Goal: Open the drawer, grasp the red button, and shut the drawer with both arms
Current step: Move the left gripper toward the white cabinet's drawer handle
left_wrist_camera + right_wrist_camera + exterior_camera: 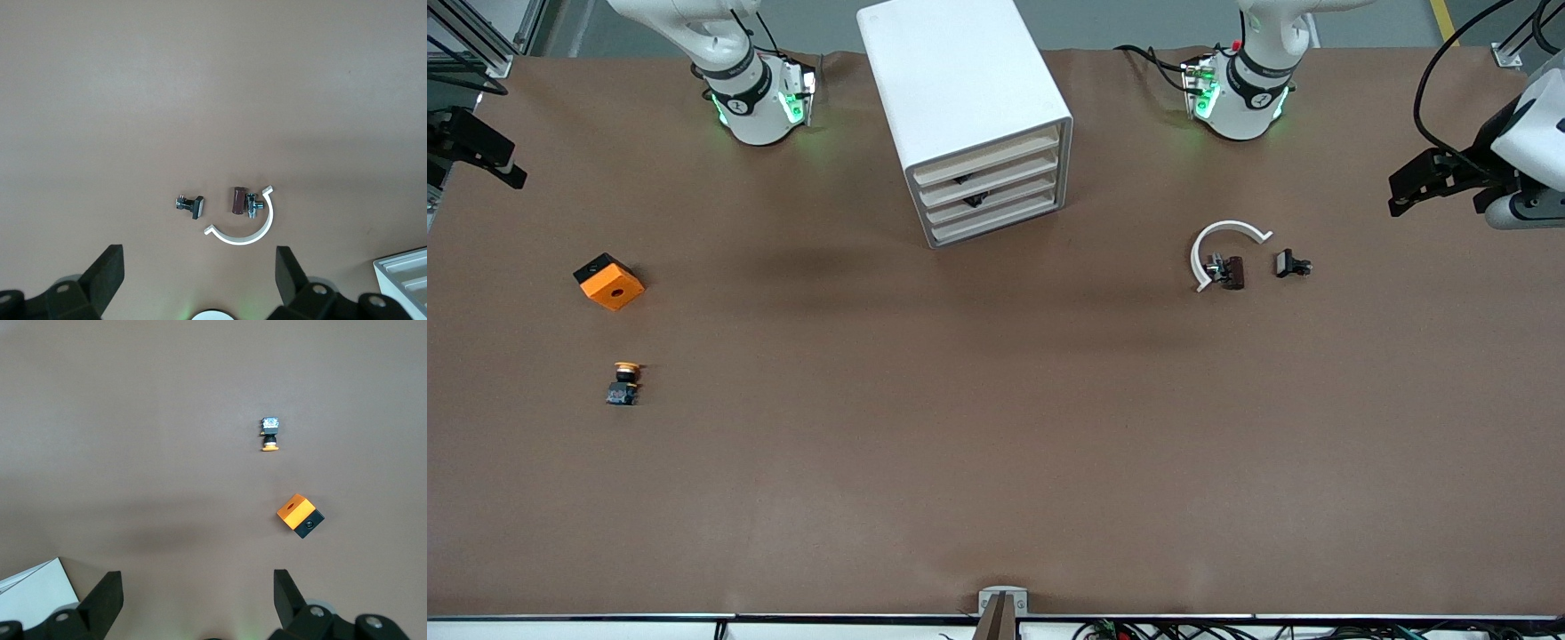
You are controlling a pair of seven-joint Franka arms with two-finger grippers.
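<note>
A tall white cabinet stands between the two arm bases, its four cream-fronted drawers all pushed in. Dark shapes show through the gaps between the middle fronts. The button is in plain view on the table. My left gripper hangs open over the left arm's end of the table, and in the left wrist view nothing lies between its fingers. My right gripper hangs open over the right arm's end, and the right wrist view also shows it holding nothing.
Toward the right arm's end lie an orange cube with a hole and a yellow-orange capped button. Toward the left arm's end lie a white C-shaped ring, a brown part and a small black part.
</note>
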